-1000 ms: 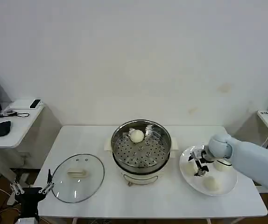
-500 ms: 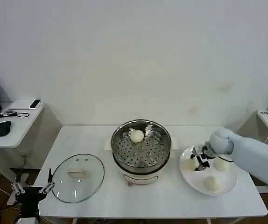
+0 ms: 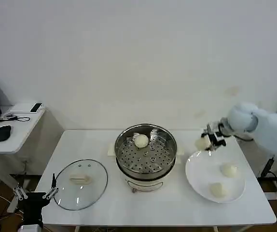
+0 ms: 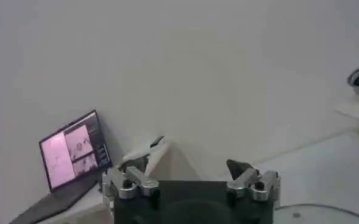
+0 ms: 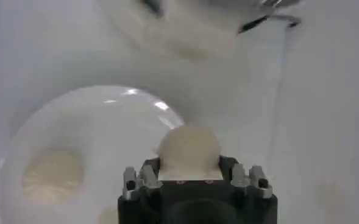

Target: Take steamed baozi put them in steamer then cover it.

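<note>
My right gripper (image 3: 207,140) is shut on a cream-white baozi (image 3: 202,143), lifted above the left rim of the white plate (image 3: 196,180); the right wrist view shows that baozi (image 5: 188,150) between the jaws. Two more baozi (image 3: 229,170) (image 3: 218,189) lie on the plate. One baozi (image 3: 141,140) rests on the perforated tray of the steel steamer (image 3: 146,153) at table centre. The glass cover (image 3: 80,184) lies flat on the table, left of the steamer. My left gripper (image 3: 34,195) hangs open beside the table's front left corner.
A side table (image 3: 13,126) with a black mouse and small devices stands at far left. A laptop (image 4: 72,154) shows in the left wrist view. The white wall runs close behind the table (image 3: 172,208).
My right gripper closed on a baozi on the plate and raised it up and back, off the plate. The left arm has not moved.
</note>
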